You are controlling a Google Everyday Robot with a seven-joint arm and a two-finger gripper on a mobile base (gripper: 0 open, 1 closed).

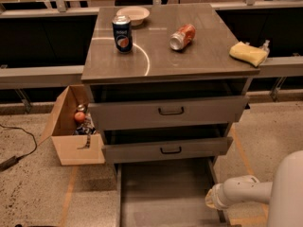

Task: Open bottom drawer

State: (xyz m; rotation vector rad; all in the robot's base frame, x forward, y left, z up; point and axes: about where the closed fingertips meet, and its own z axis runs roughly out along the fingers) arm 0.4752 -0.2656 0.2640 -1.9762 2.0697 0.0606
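At the far left we see a dark cable (21,143) lying on the speckled floor. Just beside the desk's (203,60) left side stands an open cardboard box (75,152) with a small orange ball (79,117) among other bits we cannot make out.

On the desk, a blue can (122,33) stands upright toward the front left. A pale bowl (133,14) sits just behind it at the back edge. Toward the middle an orange can (182,36) lies on its side. A yellow sponge (248,54) rests at the right edge, near the front right corner.

Below the top, the upper drawer (142,113) and the middle drawer (142,151) each stand slightly out, dark gaps above them. The bottom drawer (161,188) is pulled well out along the floor, its grey inside open to view; its front runs past the lower edge of the view.

At the lower right, the white arm (251,189) reaches in, and the gripper (211,200) sits at the bottom drawer's right side wall. We cannot tell whether it is apart or together.
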